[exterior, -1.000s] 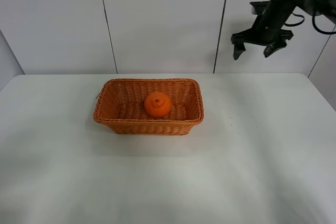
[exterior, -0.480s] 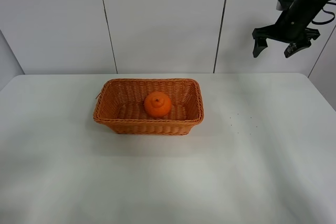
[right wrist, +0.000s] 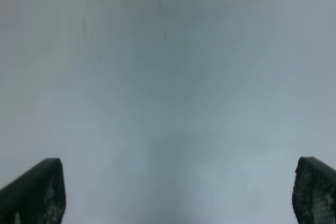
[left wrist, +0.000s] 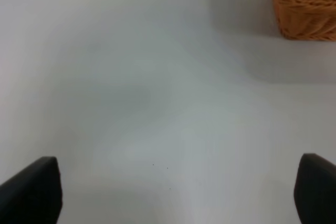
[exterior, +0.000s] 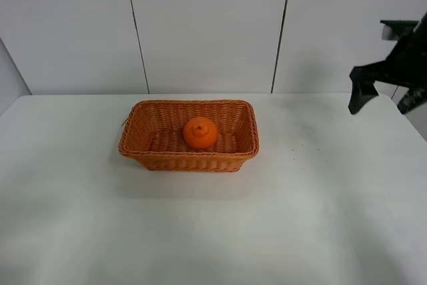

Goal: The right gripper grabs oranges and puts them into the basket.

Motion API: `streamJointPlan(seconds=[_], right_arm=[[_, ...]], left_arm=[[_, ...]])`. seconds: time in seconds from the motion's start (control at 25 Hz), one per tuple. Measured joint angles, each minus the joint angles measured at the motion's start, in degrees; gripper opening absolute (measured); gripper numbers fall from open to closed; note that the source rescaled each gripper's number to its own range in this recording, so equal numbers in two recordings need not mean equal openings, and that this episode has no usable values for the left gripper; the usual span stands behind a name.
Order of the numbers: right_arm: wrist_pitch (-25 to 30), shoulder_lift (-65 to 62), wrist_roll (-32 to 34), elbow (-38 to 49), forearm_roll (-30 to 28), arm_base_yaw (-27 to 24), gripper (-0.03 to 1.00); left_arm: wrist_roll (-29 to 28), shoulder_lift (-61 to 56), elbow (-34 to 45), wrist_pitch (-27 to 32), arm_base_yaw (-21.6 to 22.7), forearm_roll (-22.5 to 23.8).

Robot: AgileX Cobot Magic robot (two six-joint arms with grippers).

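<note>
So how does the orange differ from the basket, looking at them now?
Shape: the orange is round with a small knob on top, while the basket is rectangular with sloping sides.
Surface: the orange looks solid and fairly smooth; the basket is woven wicker with a braided rim.
Size: the basket is several times wider than the orange.
Position: the orange lies inside the basket, and the basket stands on the white table.
Both are orange in colour, the basket browner.

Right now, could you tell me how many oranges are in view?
1. The orange sits inside the basket, near its middle, on the table. No other is visible; the basket's near wall could hide a small part of its floor.
</note>
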Motion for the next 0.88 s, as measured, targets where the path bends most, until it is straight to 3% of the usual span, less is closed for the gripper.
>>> streamJointPlan(seconds=[0.32,0.52,0.88], right_arm=[[-0.3,-23.8,-0.4,32.6,0.0,0.0,0.94],[-5.6,-39.3,-0.8,47.3,0.0,0.0,0.94],[-10.4,-70.6,-0.8,51.3,0.0,0.0,0.93]], left_arm=[[0.0,0.0,0.0,0.0,0.0,0.0],[0.0,0.0,0.0,0.0,0.0,0.0],[0.0,0.0,0.0,0.0,0.0,0.0]])
